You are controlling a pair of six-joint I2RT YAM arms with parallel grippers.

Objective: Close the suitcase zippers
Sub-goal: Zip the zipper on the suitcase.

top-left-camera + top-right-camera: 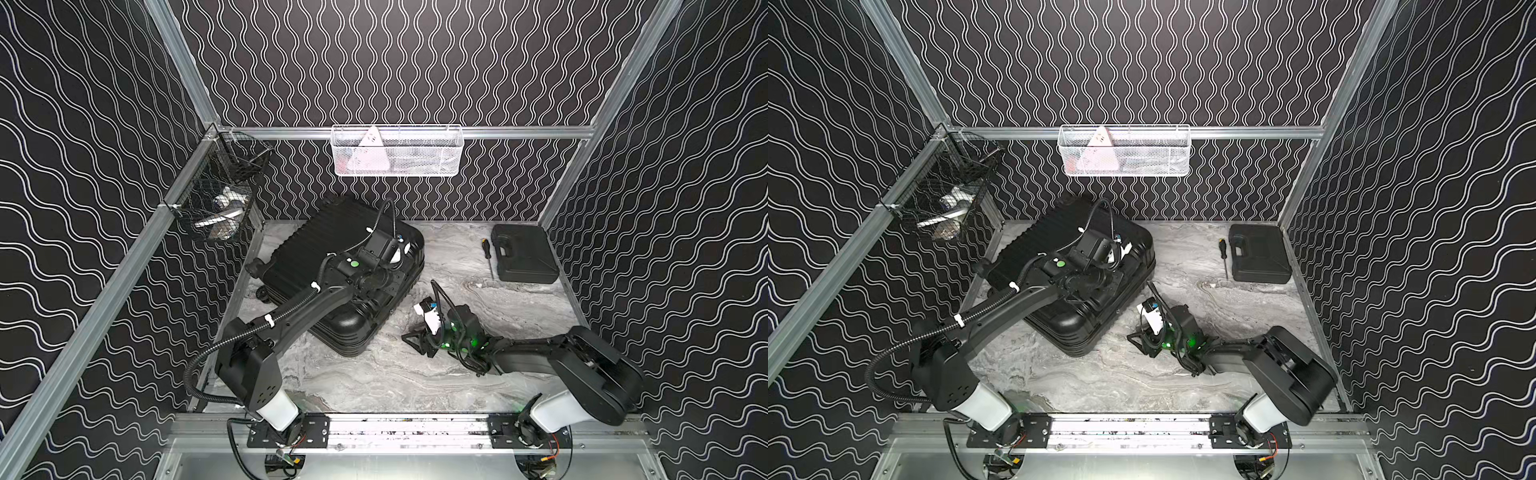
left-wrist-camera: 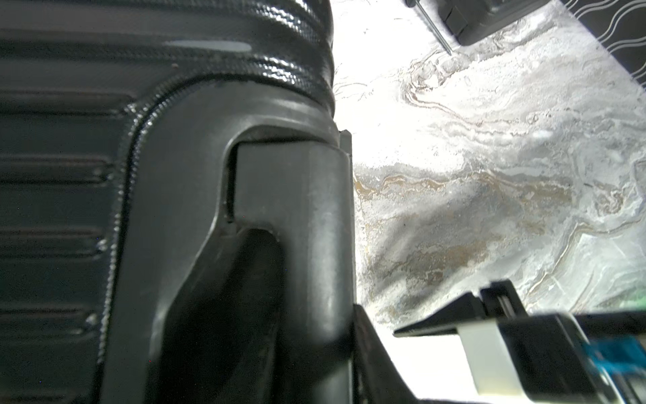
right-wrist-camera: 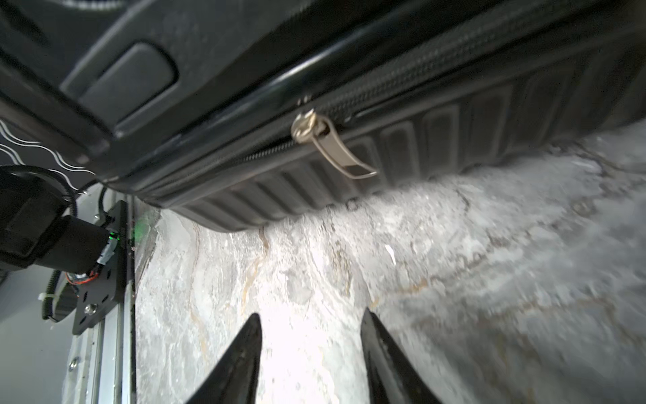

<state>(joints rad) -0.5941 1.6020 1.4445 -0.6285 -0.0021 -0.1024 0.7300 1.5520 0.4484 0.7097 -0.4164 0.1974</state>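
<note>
The suitcase (image 1: 307,249) lies flat toward the table's (image 1: 415,382) left rear. Its zippers (image 3: 419,85) face the right gripper (image 3: 311,353), whose fingers gape empty just short of the silver pull (image 3: 335,150). The left gripper (image 1: 380,286) has its fingers around the suitcase's handle, and whether they're closed on it cannot be told. The smart play is probably to pinch the tab near its slider, then drag along the track, not outward.

The left arm (image 1: 332,297) and right arm (image 1: 523,353) are matte black with white base joints (image 1: 276,409) on screwed black plates (image 1: 316,430) atop the silver rail (image 1: 407,428). Beyond the rail, a ribbed cable (image 1: 291,306) with white ties (image 1: 270,320) follows the left arm; the right pincer (image 3: 311,313) has tapered black fingers (image 3: 244,356).
</note>
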